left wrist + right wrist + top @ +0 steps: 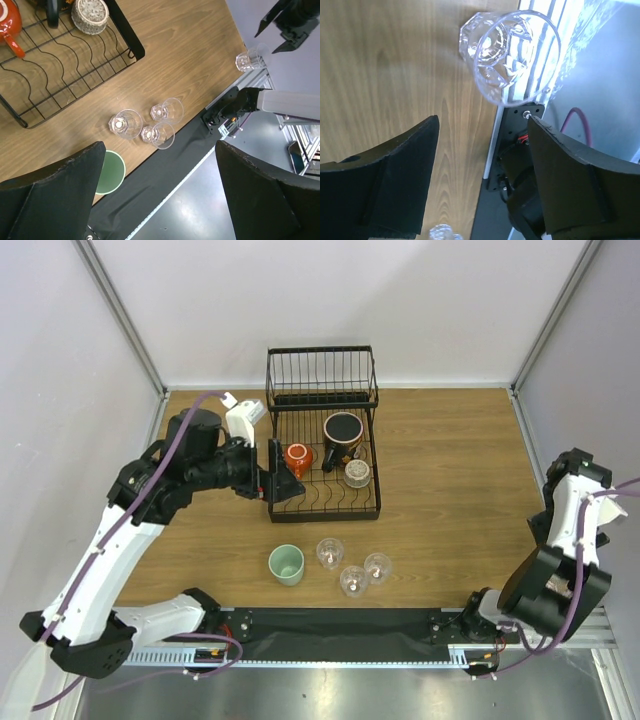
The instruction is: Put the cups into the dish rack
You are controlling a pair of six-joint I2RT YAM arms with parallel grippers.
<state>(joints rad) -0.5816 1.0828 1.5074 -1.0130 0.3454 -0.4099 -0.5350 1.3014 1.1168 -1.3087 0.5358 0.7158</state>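
The dish rack [325,517] is black wire. There is an orange-red mug [297,457], a black mug [343,428], a speckled grey cup [357,473], a mint-green cup [286,564] and clear tumblers [330,552] (the table [450,460] is brown wood-grain).

A wooden table [450,490] sits inside white wall panels [300,300] framed by aluminium posts [120,315]; a black mat strip [340,622] lines its near edge.

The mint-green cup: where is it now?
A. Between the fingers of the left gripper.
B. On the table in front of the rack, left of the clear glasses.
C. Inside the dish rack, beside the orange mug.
B: the mint-green cup stands on the table, outside the dish rack, with the nearest clear glass just to its right.
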